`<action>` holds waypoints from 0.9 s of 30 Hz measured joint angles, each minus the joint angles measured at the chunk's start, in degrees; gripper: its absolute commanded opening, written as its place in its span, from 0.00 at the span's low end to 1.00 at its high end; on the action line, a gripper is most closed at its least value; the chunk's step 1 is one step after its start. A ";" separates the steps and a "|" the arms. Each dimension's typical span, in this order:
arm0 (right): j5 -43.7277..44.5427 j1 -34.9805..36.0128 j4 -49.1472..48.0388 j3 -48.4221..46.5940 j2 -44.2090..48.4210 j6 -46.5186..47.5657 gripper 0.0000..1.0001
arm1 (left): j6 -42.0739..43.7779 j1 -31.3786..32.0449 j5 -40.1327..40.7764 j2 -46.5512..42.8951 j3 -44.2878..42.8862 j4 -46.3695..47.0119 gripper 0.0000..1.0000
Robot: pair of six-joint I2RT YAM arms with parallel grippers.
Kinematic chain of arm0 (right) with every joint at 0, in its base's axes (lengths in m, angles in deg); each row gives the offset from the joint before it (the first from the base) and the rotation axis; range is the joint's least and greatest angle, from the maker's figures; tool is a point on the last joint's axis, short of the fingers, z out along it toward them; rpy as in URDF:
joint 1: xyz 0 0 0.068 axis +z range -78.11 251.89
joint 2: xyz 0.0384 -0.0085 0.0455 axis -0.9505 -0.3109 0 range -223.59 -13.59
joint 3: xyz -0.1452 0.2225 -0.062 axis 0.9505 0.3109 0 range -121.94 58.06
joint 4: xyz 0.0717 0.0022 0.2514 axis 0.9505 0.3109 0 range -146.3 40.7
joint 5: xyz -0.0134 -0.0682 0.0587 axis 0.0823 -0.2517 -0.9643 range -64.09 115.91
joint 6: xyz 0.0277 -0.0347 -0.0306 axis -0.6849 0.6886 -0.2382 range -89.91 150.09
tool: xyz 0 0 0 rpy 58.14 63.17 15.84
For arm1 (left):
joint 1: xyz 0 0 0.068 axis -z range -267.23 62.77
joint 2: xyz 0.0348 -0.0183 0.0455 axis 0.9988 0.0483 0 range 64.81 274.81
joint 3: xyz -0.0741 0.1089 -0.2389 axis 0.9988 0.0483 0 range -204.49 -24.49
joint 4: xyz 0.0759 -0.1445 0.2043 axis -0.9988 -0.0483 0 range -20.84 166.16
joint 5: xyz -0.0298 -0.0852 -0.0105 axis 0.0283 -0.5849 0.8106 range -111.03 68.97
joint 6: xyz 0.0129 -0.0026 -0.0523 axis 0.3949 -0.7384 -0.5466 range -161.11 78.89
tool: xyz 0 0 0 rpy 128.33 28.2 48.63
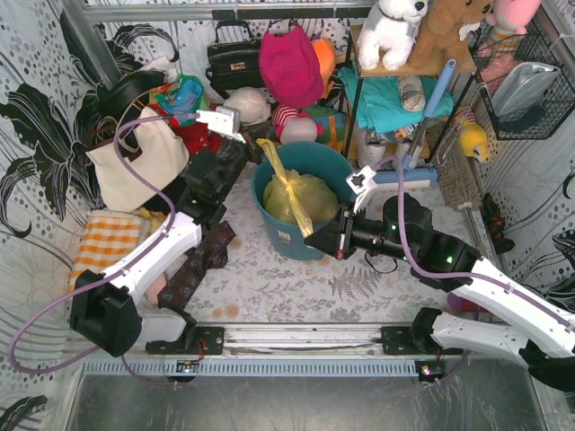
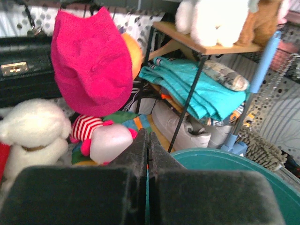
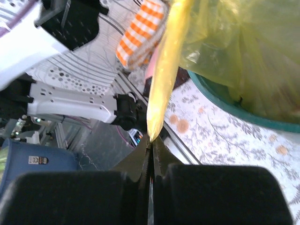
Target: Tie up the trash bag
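Plastic, thin, translucent and yellow, is what we see of the trash bag (image 1: 301, 199) from the top camera: it sits bunched inside the round teal bin (image 1: 274, 224) at the middle of the table, with two twisted strips drawn out of its mouth. One strip rises up and left toward the left gripper (image 1: 250, 148), the other slants down over the bin's near rim to the right gripper (image 1: 325, 241). From here we cannot tell whether the left fingers actually have the upper strip. Clutter crowds the far side: a cream tote bag (image 1: 135, 166), a black handbag (image 1: 232, 58), a pink hat (image 1: 289, 65) and a blue-handled brush (image 1: 431, 108) leaning by the shelf rack. In the left wrist view, the left gripper (image 2: 148, 140) has its fingers pressed flat together with no yellow showing between them; beyond them lie the bin's rim (image 2: 225, 157), the pink hat (image 2: 91, 65), a white plush toy (image 2: 33, 131) and folded teal cloth (image 2: 197, 89) on the rack. In the right wrist view, the right gripper (image 3: 152, 143) is closed tight on the very tip of a taut, rope-like strip, which runs up to the bag's crinkled body (image 3: 234, 47) bulging over the bin edge (image 3: 234, 110). An orange checked cloth (image 3: 140, 33) and the left arm's white link (image 3: 70, 101) lie behind.
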 measured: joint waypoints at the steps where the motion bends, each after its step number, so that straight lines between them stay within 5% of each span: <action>1: -0.24 0.00 0.50 0.66 0.48 0.15 0.00 | -0.31 -0.07 0.74 0.85 -0.90 -1.05 0.00; 5: -1.03 0.00 1.86 2.12 1.38 0.46 0.00 | -1.22 -0.28 2.69 4.28 -4.04 -5.09 0.00; 9: -1.03 0.00 1.88 2.21 1.31 1.90 0.00 | -2.32 -0.28 2.82 4.90 -4.31 -8.50 0.30; 12: -0.55 0.00 1.81 1.95 0.59 3.37 0.24 | -3.69 -0.28 3.39 3.54 -4.42 -11.41 0.52; 17: 0.33 0.00 0.96 0.92 -1.66 5.46 0.56 | -8.17 -1.97 4.07 -2.34 -7.17 -19.45 0.71; 27: 4.48 0.00 1.33 -2.56 -1.90 13.53 0.75 | -18.40 -6.38 0.81 -12.96 -9.81 -29.44 0.84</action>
